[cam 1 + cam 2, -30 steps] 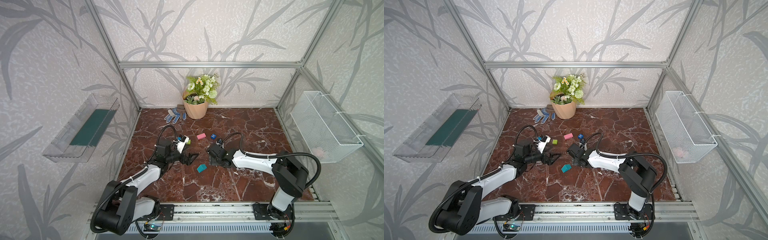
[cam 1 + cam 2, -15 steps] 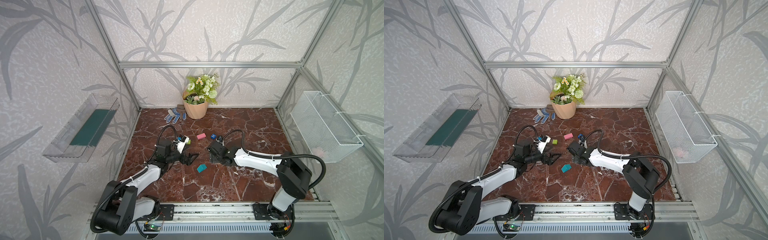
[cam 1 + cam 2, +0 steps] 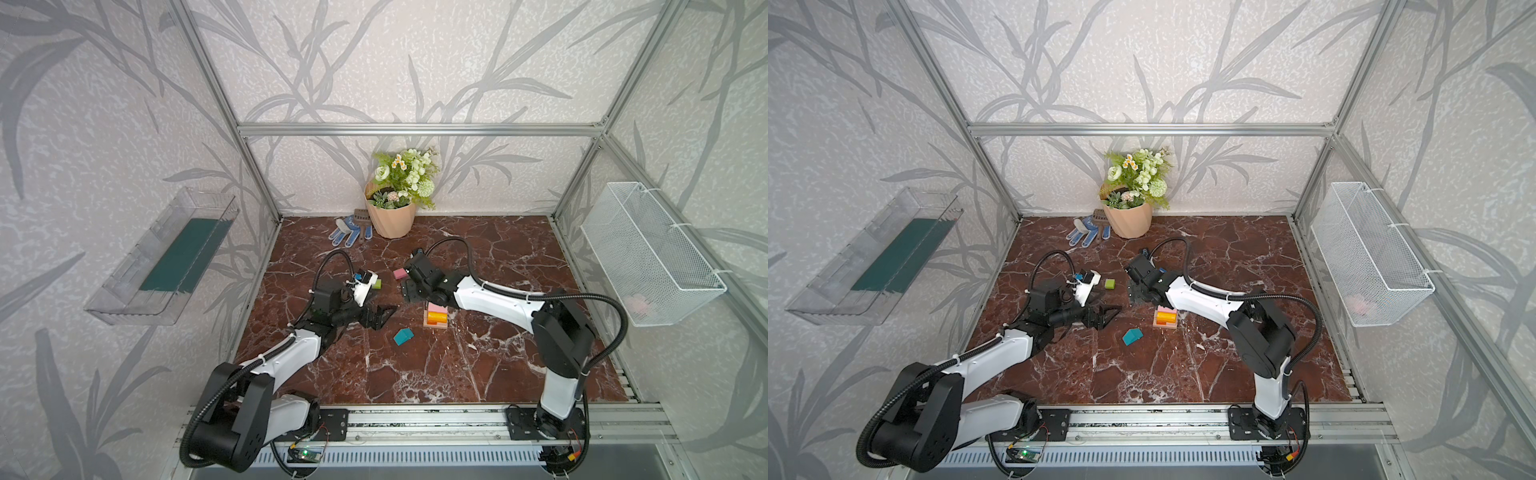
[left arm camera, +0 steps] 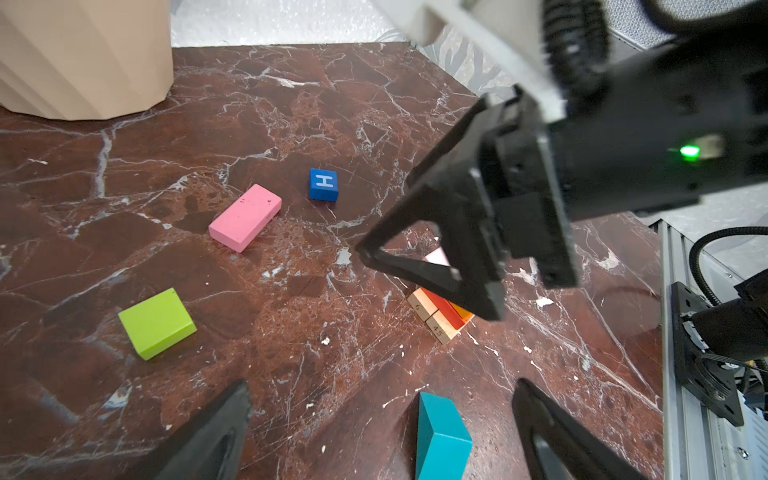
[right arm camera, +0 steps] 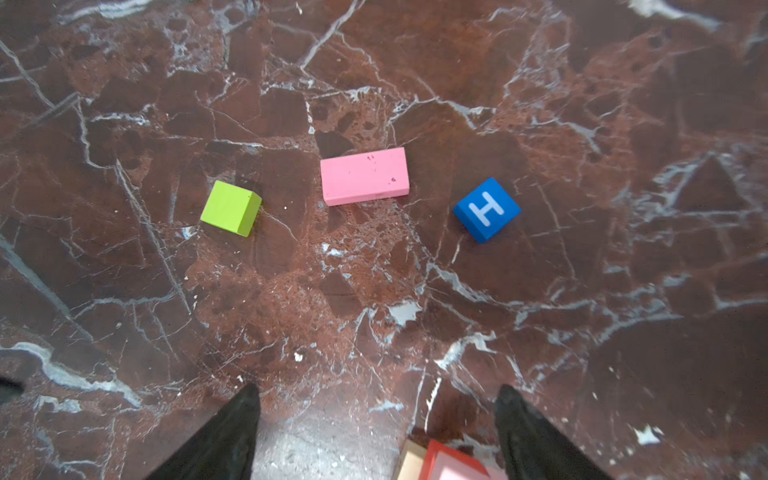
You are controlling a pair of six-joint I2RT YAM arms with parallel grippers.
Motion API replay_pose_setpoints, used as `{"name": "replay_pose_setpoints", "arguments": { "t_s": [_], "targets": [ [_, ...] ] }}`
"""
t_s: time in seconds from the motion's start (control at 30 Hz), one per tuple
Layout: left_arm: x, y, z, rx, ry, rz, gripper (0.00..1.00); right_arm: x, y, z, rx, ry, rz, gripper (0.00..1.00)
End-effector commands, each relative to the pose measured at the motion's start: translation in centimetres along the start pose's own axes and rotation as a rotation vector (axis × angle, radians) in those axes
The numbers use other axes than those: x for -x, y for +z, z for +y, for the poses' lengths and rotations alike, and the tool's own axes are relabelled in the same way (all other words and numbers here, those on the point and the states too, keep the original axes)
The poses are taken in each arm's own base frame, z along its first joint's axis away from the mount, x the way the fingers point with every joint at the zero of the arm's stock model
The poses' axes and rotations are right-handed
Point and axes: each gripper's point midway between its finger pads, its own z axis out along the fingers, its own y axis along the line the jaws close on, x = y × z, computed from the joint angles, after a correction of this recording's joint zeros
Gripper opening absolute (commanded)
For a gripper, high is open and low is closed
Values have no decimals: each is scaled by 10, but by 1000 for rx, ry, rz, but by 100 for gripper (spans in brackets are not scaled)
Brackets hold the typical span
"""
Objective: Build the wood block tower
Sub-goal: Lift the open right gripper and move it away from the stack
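One blue cube, white "H"

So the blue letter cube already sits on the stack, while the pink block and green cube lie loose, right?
No: the blue cube lies loose on the table too, near the pink block and green cube, as the right wrist view shows.

Table: the tower is standing right of centre. The house-shaped piece is lying before it to the left, near but apart. Behind the tower three blocks are lying in a row, each apart: plain cube leftmost, oblong block in the middle, H cube rightmost. The flowerpot is standing at the back edge, and the gloves are lying just left of it.
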Motion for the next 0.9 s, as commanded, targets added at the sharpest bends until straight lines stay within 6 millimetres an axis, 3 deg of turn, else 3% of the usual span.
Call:
{"name": "replay_pose_setpoints", "arguments": {
  "t_s": [0.0,0.17,0.4,0.67,0.87],
  "targets": [
    [7,-6,-3,14,47,-42,99,15,27,2,70,-18,45,80],
    [10,-10,1,53,55,-72,99,35,63,9,116,-50,133,72],
    [8,-6,2,44,46,-54,99,51,101,26,185,-93,146,72],
    [5,5,4,12,16,5,99,50,125,40,231,-155,201,71],
    [4,7,6,12,8,16,99,41,121,36,208,-159,235,70]
  ]
}}
